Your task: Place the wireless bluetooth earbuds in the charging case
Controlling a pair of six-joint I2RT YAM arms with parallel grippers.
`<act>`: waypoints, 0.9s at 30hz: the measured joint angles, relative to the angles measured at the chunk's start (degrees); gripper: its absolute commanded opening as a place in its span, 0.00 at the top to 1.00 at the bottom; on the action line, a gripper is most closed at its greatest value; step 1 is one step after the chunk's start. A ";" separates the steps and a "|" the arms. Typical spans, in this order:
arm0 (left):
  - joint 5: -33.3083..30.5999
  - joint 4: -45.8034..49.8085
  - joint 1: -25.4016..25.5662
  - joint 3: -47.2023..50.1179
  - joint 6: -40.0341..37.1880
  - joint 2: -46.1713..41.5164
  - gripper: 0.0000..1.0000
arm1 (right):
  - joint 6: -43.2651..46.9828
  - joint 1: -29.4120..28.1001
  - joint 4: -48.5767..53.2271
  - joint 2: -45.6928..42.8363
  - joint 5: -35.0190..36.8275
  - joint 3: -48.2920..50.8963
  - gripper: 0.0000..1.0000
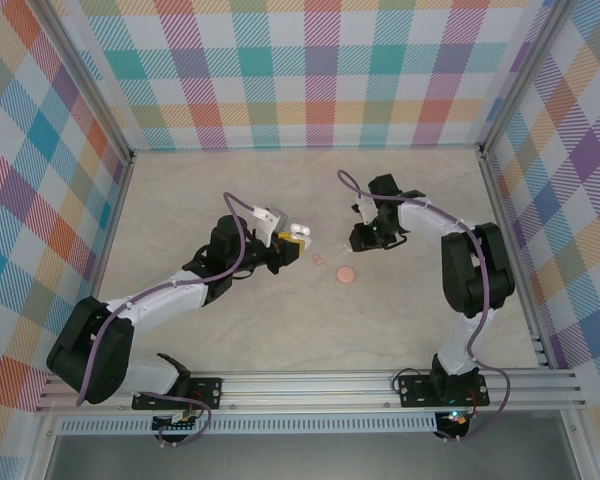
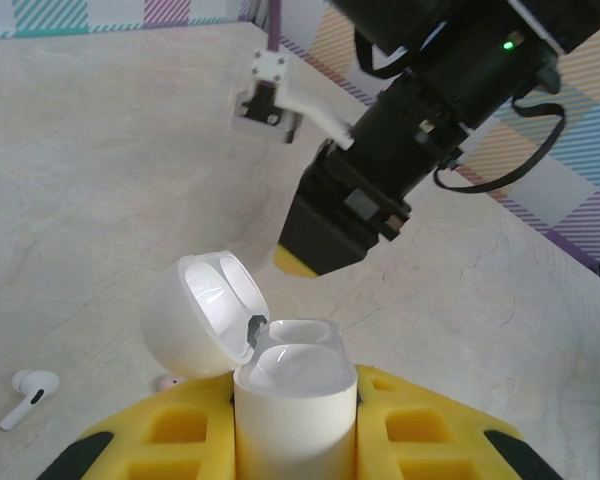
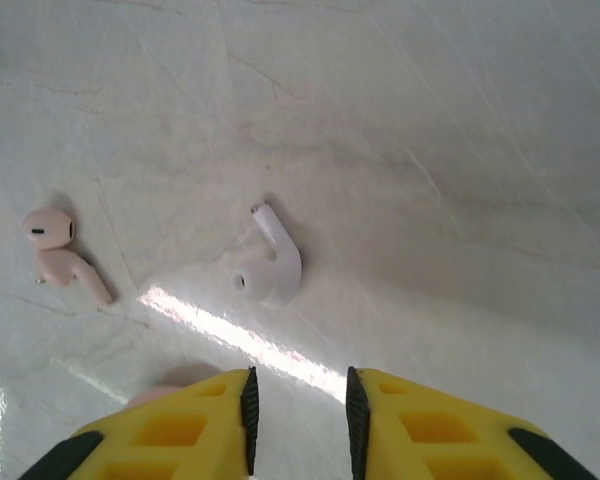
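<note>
Left claw [image 2: 296,445] is clamped tight on the charging case [image 2: 298,385], holding it upright just left of the table's [image 1: 180,200] middle, lid flipped open. Over to the right, the right claw [image 3: 298,405] hangs low with its jaws parted and nothing between them. One white earbud [image 3: 270,268] lies on the table just ahead of its fingertips.

The top camera hangs high above and behind the arm bases [image 1: 430,385] and looks down on the whole table [image 1: 280,330], with the bases at 6 o'clock and the far wall [image 1: 300,70] at 12. The left wrist camera sits close behind the left gripper [image 2: 295,405] at 6 o'clock, facing low across the table toward the right arm [image 2: 410,110] at 1 o'clock. The right wrist camera looks steeply down from nearby, with the right gripper [image 3: 298,420] at 6 o'clock. Both wrist views take in a white earbud [image 3: 270,265] lying on the tabletop.
</note>
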State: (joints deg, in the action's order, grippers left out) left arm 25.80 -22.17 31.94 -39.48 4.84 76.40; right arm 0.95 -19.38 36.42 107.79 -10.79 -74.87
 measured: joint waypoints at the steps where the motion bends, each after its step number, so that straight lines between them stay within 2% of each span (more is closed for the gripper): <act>1: -0.02 0.20 0.00 -0.04 -0.15 -0.42 1.00 | -0.04 -0.33 0.07 0.83 -0.17 -0.74 0.60; 4: -0.26 1.27 -0.02 -0.11 -0.37 -1.46 1.00 | -0.22 -1.44 0.39 2.69 -0.22 -2.40 0.54; 12: -0.44 1.66 -0.28 -0.11 -0.63 -1.68 1.00 | -1.01 -2.82 0.94 6.19 2.47 -4.24 0.56; 17: -0.46 1.75 -0.28 -0.11 -0.83 -1.68 1.00 | -1.86 -3.17 1.33 7.69 4.07 -5.01 0.64; 23: -0.44 1.75 -0.28 -0.11 -1.20 -1.68 1.00 | -1.75 -3.30 2.34 8.35 6.43 -6.01 0.80; 27: -0.44 1.77 -0.37 -0.11 -1.25 -1.70 1.00 | 0.72 -3.41 3.87 8.44 7.26 -7.10 0.82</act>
State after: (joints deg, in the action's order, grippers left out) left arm 25.36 -20.40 31.57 -39.59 3.60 74.70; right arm 1.67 -22.79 40.29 116.22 -3.53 -81.97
